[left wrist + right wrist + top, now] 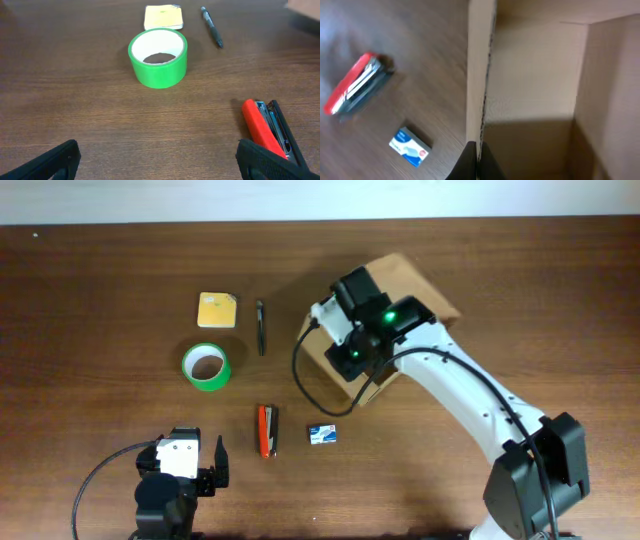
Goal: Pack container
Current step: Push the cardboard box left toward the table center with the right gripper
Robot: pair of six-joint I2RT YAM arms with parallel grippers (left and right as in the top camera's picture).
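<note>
Currently the right arm stretches from its base at the table's near right corner, up and leftwards across the wood. Its white link slopes over to the container (425, 285), which sits towards the far side of the table (100, 300), right of centre. The wrist is bent down over the box's near-left wall. In the wrist view the right gripper (474, 162) shows only as a dark tip meeting the top edge of that cardboard wall, with the bare interior open beside it. Whether the fingers are clamped on the wall or merely against it, I cannot tell.

The left arm is folded low at the near left edge, wrist pointing away across the table. The left gripper (160, 157) is spread wide and holds nothing. A green tape roll (157, 57) stands well ahead of it, and a red stapler (267, 132) lies just by its right finger
</note>
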